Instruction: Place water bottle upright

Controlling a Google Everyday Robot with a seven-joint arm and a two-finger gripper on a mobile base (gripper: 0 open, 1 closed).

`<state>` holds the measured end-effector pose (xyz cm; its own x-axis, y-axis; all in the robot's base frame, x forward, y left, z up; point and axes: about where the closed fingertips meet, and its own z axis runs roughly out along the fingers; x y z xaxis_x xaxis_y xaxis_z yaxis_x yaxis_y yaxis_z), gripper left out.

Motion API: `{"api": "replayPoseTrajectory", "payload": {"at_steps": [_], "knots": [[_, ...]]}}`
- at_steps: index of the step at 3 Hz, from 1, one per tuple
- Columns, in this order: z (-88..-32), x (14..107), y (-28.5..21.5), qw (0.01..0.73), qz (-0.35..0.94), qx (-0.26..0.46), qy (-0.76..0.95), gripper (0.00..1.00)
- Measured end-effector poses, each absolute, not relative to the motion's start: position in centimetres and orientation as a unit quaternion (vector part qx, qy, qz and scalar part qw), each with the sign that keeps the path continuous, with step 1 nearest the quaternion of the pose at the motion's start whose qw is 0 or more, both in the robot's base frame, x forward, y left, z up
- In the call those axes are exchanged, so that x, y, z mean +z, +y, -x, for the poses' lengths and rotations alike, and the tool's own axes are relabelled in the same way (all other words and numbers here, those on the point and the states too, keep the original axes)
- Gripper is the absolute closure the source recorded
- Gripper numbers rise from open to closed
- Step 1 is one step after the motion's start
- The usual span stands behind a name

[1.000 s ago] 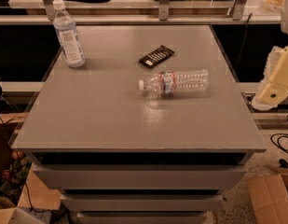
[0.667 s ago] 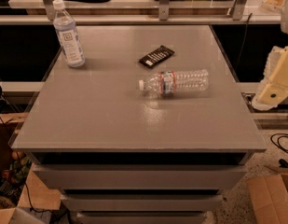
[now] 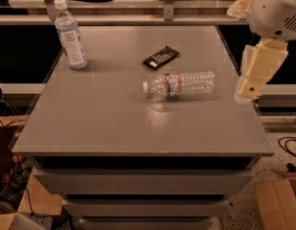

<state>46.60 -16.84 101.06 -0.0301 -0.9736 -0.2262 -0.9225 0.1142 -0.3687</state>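
Observation:
The water bottle (image 3: 180, 84) is a clear ribbed bottle with a white cap and a red, white and blue label band. It lies on its side near the middle of the grey table (image 3: 114, 123), cap pointing left. My gripper (image 3: 246, 91) hangs at the end of the cream-coloured arm by the table's right edge. It is to the right of the bottle's base, apart from it and holding nothing that I can see.
A smoother bottle with a large white and light-blue label (image 3: 71, 35) stands upright at the table's far left. A dark flat snack packet (image 3: 161, 57) lies just behind the lying bottle. A counter with rails runs behind the table; cardboard boxes (image 3: 279, 202) sit on the floor at the right.
My arm has moved left, in towards the table's right edge and the bottle's base. The bottles and the packet have not moved.

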Motion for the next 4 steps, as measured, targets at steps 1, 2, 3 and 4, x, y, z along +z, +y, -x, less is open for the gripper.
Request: {"api": "replayPoseTrajectory", "payload": {"at_steps": [1,2,3,4], "knots": [[-49.4,98.4,-14.7,0.192,0.703,-0.043,0.683,0.00],[-51.6,95.4,-13.0,0.167,0.732,-0.027,0.661,0.00],[-53.2,92.8,-11.2,0.145,0.742,-0.025,0.654,0.00],[-54.2,90.0,-9.7,0.115,0.737,-0.042,0.665,0.00]]}}
